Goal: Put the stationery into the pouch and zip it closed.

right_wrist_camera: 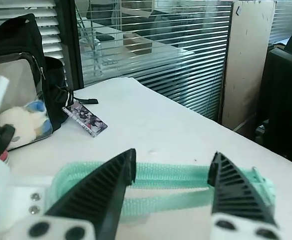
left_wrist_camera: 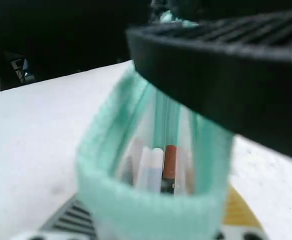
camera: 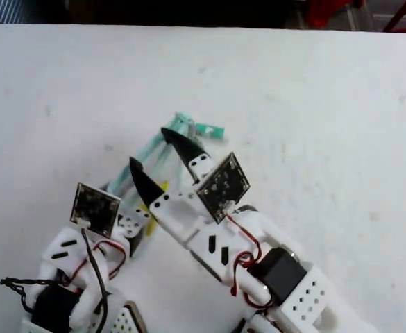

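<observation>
Gripper point(right_wrist_camera: 174, 152) over a mint-green mesh fabric pouch point(right_wrist_camera: 175, 175)
Its black ribbed fingers point(right_wrist_camera: 106, 190) stand spread apart above the pouch on the white desk point(right_wrist_camera: 160, 120); a black fabric bag point(right_wrist_camera: 28, 37) sits farther back.

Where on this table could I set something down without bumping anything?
The table is bare along the far edge and on either side of the pouch. It is crowded at the near middle, where the left arm and right arm meet the pouch.

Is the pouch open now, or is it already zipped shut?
Open. In the left wrist view the mouth of the pouch gapes wide, and pens show inside it between its teal edges.
</observation>
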You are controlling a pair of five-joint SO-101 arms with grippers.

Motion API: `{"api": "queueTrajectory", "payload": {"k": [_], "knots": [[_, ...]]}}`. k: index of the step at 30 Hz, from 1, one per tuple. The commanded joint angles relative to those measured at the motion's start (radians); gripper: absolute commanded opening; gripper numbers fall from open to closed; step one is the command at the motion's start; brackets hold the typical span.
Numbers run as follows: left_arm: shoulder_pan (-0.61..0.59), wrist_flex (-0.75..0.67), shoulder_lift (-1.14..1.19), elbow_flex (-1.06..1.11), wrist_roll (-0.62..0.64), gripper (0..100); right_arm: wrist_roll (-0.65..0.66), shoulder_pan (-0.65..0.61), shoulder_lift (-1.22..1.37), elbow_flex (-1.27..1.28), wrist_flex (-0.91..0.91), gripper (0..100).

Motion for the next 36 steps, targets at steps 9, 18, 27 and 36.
{"api": "queueTrajectory", "payload": {"k": [9, 18, 27, 36], "knots": [[0.002, -0.017, -0.001, -0.015, -0.003, 20, -0.002, 0.002, 0.007, -0.04, 0.012, 23.3], [0.002, -0.032, -0.001, -0.018, -0.014, 1, 0.002, 0.239, 0.051, -0.338, 0.225, 13.3], [-0.127, -0.061, -0.001, -0.051, -0.008, 2, 0.031, 0.487, 0.51, -0.58, 0.352, 13.1], [-0.306, -0.103, -0.001, -0.081, -0.003, 2, 0.305, 0.493, 0.983, -0.881, 0.513, 13.4]]}}
